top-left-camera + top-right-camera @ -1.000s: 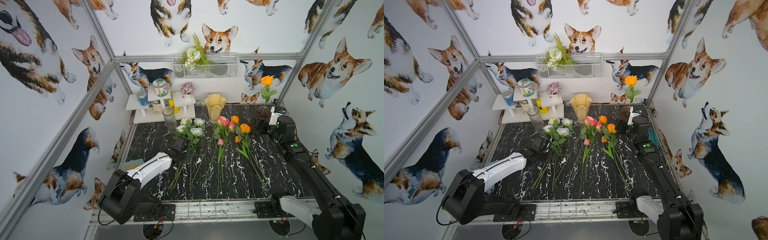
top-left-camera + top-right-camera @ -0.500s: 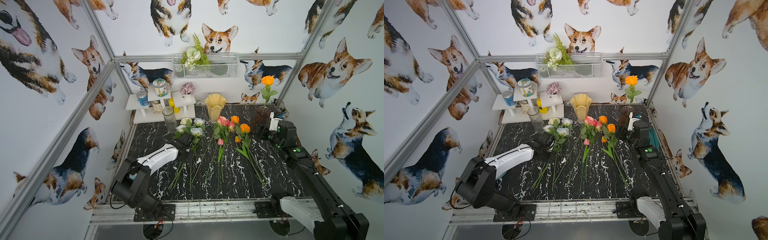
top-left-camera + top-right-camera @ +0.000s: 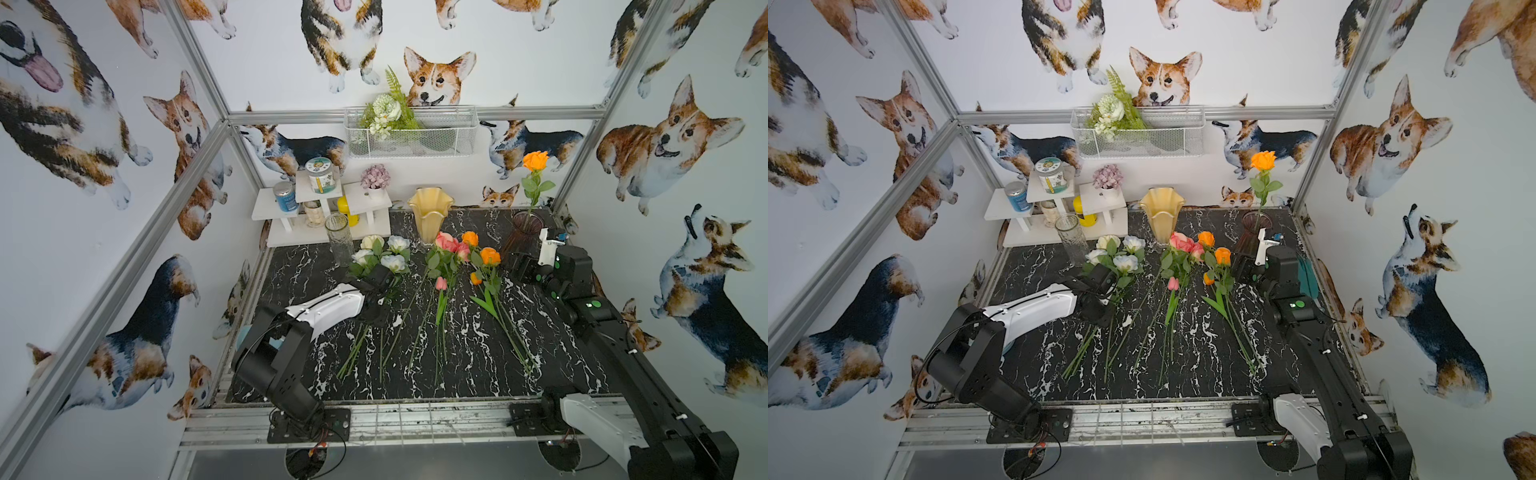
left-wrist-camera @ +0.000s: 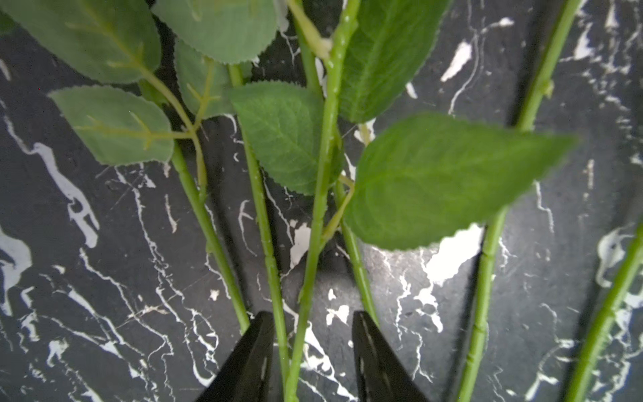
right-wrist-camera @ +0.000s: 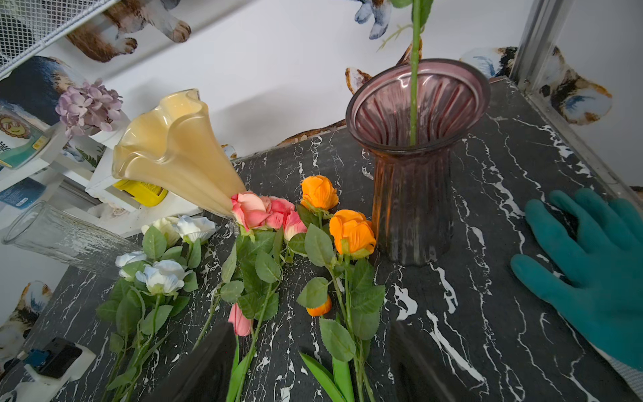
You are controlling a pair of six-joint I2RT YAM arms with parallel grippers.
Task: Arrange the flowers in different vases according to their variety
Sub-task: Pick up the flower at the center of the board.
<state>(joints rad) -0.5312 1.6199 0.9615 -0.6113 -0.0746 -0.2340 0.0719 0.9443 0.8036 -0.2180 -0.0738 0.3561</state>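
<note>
Several white roses (image 3: 382, 253) lie at the left of the black marble table (image 3: 465, 374), pink roses (image 3: 446, 245) and a pink tulip bud (image 3: 441, 284) in the middle, orange roses (image 3: 490, 255) to the right. One orange rose (image 3: 535, 160) stands in the dark purple vase (image 3: 523, 232). The cream vase (image 3: 430, 214) and the clear vase (image 3: 338, 239) show no flowers. My left gripper (image 4: 309, 323) is low over the white roses' stems (image 4: 278, 313), open, with two stems between its fingers. My right gripper (image 5: 313, 334) hangs open beside the purple vase (image 5: 410, 195), holding nothing.
A white stepped shelf (image 3: 324, 199) with jars, a can and a small purple potted plant stands at the back left. A wire basket (image 3: 411, 133) with a fern bouquet hangs on the back wall. A teal glove (image 5: 598, 264) lies by the right edge.
My left arm has reached forward and its jaws have narrowed round the white roses' stems. My right gripper has drawn back a little from the purple vase.
</note>
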